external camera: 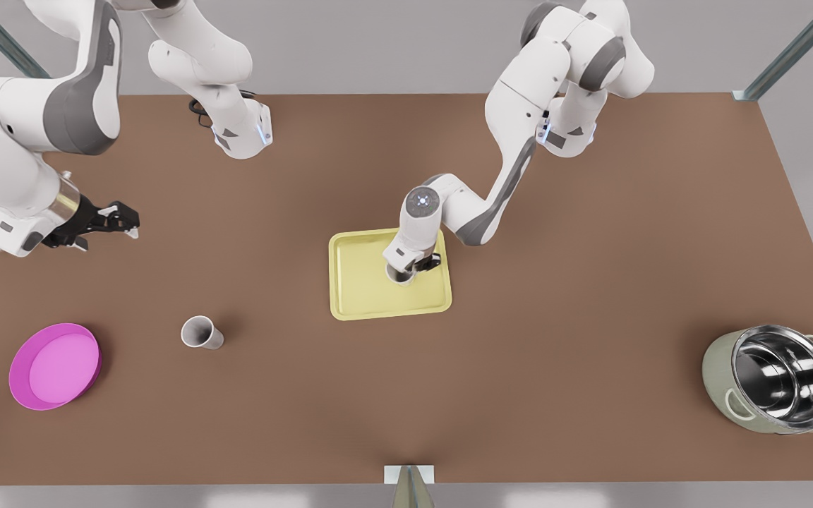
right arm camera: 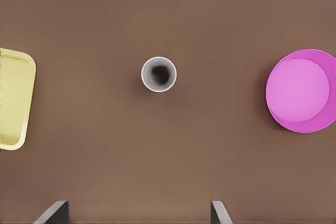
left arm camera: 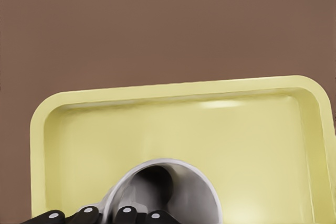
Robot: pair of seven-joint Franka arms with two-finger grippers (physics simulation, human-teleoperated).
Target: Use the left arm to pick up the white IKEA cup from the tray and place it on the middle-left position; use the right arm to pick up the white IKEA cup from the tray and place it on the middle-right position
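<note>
**Left fingers on tray cup; right gripper idle over desk**

Left gripper: down over the pale yellow tray at the middle of the desk. In the left wrist view the black fingers straddle the rim wall of the white cup on the tray, 1 side inside and 1 outside, clamped on the wall. The cup sits on the tray floor, in the half toward the front view's right.

Right gripper: over bare desk at the front view's left, well apart from the tray. Fingers spread wide, holding nothing. This arm waits.

The second white cup stands upright on the desk, mouth up, between the tray and the round pink dish, touching neither.

A steel-lined pot stands upright at the front view's far right, its mouth up.
</note>
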